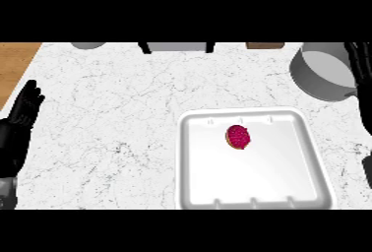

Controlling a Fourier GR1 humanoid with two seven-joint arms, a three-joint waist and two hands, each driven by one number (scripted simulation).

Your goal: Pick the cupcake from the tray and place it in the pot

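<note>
A single head view looks steeply down on the white marbled tabletop (109, 123) from above its near edge, facing away from the robot, close enough that the tray (254, 192) fills the lower right.

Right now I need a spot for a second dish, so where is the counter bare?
The widest bare patch of counter lies between the resting left hand and the white tray. A smaller strip runs above the tray, left of the pot. Inside the tray, the half below the cupcake is free. The right side is crowded by pot and tray.
</note>
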